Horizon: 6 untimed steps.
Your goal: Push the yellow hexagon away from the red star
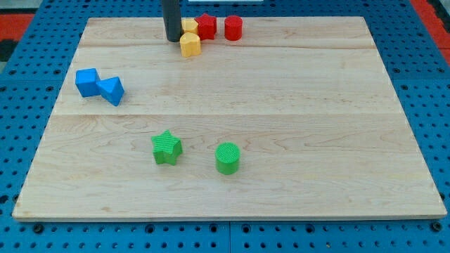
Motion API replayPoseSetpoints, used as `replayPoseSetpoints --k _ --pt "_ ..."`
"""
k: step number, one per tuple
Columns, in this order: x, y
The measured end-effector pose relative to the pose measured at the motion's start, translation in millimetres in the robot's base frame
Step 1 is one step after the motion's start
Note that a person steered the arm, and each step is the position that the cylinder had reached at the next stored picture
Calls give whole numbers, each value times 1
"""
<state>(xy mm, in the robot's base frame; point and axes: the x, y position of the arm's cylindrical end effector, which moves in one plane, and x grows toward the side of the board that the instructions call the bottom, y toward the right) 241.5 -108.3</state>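
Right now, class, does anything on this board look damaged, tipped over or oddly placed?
Nothing stands out. All blocks sit flat on the wooden board. My tip rests just left of the yellow hexagon, which crowds the red star at the view's top.

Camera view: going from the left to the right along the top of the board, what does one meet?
My tip → yellow hexagon → red star → red cylinder. A second yellow block overlaps, so I leave it out.

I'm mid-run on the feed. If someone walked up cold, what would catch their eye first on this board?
Probably the cluster at the view's top: my tip stands just left of the yellow hexagon, with another yellow block, the red star and a red cylinder right behind. Next, two touching blue blocks at the left.
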Motion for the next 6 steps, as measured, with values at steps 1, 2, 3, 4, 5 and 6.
replayPoseSetpoints --k 1,2,3,4,5,6 --pt "-35 -31" --pt "-40 8" --pt "-13 35" --pt "14 34" --pt "24 86" --pt "19 138"
